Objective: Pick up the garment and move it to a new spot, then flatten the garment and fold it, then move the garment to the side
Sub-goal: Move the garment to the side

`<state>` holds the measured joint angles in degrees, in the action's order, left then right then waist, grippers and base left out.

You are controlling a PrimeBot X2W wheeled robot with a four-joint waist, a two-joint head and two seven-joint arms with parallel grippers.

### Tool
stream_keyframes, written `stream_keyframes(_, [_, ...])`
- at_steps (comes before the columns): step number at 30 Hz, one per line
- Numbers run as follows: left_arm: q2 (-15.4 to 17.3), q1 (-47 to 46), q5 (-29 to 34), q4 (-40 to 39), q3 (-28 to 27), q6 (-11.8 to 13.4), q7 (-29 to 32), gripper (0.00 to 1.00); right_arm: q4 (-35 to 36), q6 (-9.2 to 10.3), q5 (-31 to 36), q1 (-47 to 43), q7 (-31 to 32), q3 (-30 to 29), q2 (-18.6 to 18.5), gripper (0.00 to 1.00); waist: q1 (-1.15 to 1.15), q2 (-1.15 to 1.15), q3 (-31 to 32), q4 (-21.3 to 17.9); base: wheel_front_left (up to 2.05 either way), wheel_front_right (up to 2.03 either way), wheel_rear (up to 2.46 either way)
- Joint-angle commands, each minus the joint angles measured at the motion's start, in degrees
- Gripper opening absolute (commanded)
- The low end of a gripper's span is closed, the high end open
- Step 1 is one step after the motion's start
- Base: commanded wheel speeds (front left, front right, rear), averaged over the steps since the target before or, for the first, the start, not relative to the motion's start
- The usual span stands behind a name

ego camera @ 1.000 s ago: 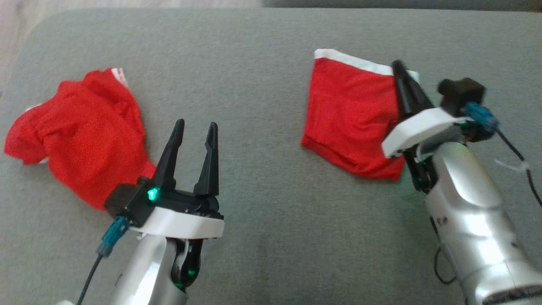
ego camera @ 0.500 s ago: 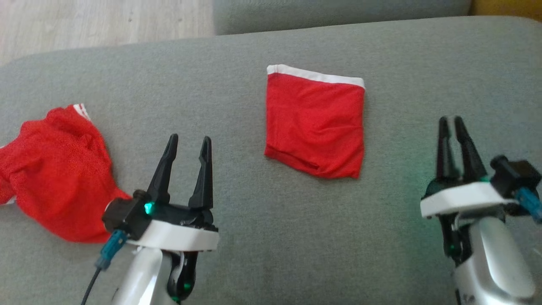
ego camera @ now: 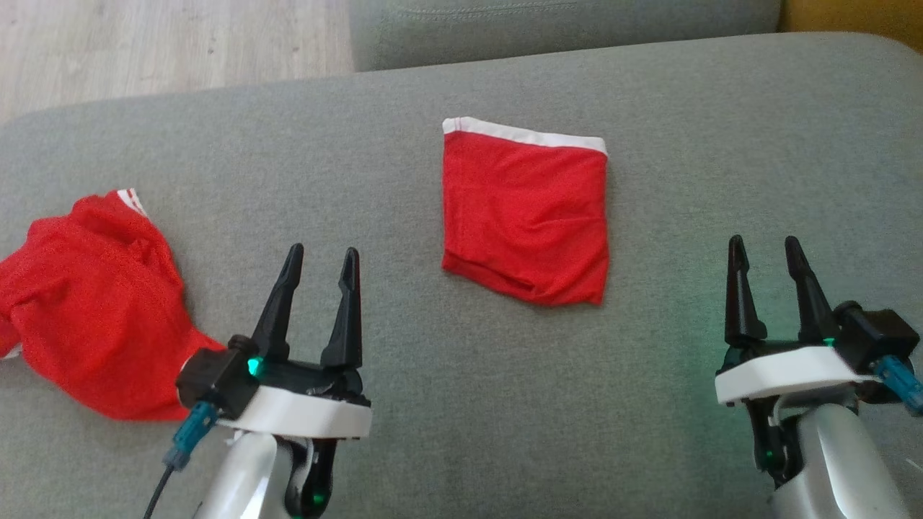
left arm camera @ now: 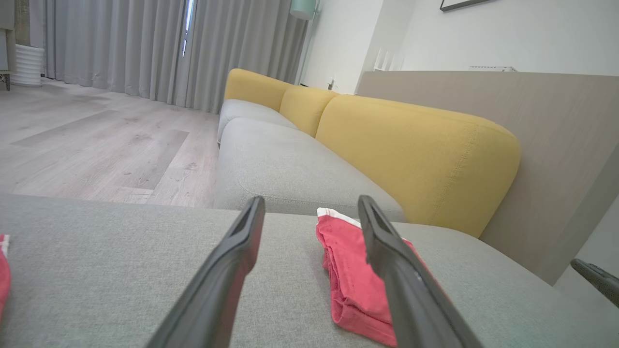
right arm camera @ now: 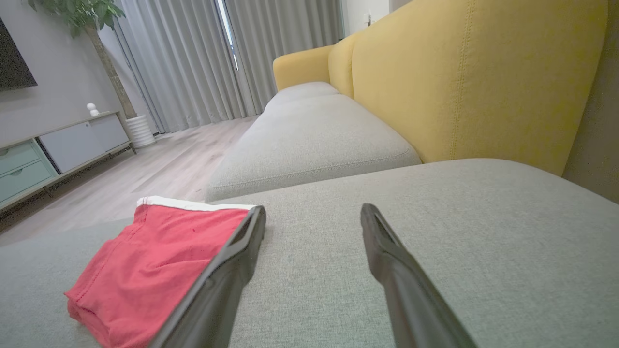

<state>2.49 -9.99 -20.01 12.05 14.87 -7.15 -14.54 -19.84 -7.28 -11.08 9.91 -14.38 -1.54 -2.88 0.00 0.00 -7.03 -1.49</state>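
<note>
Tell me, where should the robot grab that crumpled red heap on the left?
Probably a raised wrinkle near the middle of the red heap, pinched from above by the left hand, which hangs open beside it. The cloth bunches up there, giving something to bite; the edges lie flat on the cushion.

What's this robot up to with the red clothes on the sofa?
A two-armed robot is folding clothes on a grey sofa cushion. The folded red garment lies ahead of it, now released. Its left gripper and right gripper are both open and empty. A crumpled red garment sits at its left.
</note>
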Motion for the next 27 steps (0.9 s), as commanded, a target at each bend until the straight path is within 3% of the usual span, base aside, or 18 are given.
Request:
stream_keyframes(1, [0.39, -1.20, 0.57, -1.96, -1.50, -0.27, -0.46, 1.00, 1.61, -0.21, 0.30, 1.75, -0.62, 1.31, 0.00, 1.00, 0.00, 0.00, -0.43, 0.38, 0.00, 0.00, 0.00])
stream_keyframes(10, [0.39, -3.29, -0.15, -2.27, 0.56, -0.31, -0.46, 1.00, -4.81, -0.21, 2.87, 7.15, -0.62, 1.00, 0.00, 1.00, 0.00, 0.00, -4.79, 4.82, 0.00, 0.00, 0.00])
stream_keyframes(27, [0.39, -4.99, -1.96, -1.37, 3.32, -0.31, -0.46, 1.00, -30.57, -0.21, -3.90, 22.75, 8.01, 2.96, 0.00, 1.00, 0.00, 0.00, -7.44, 13.06, 0.00, 0.00, 0.00])
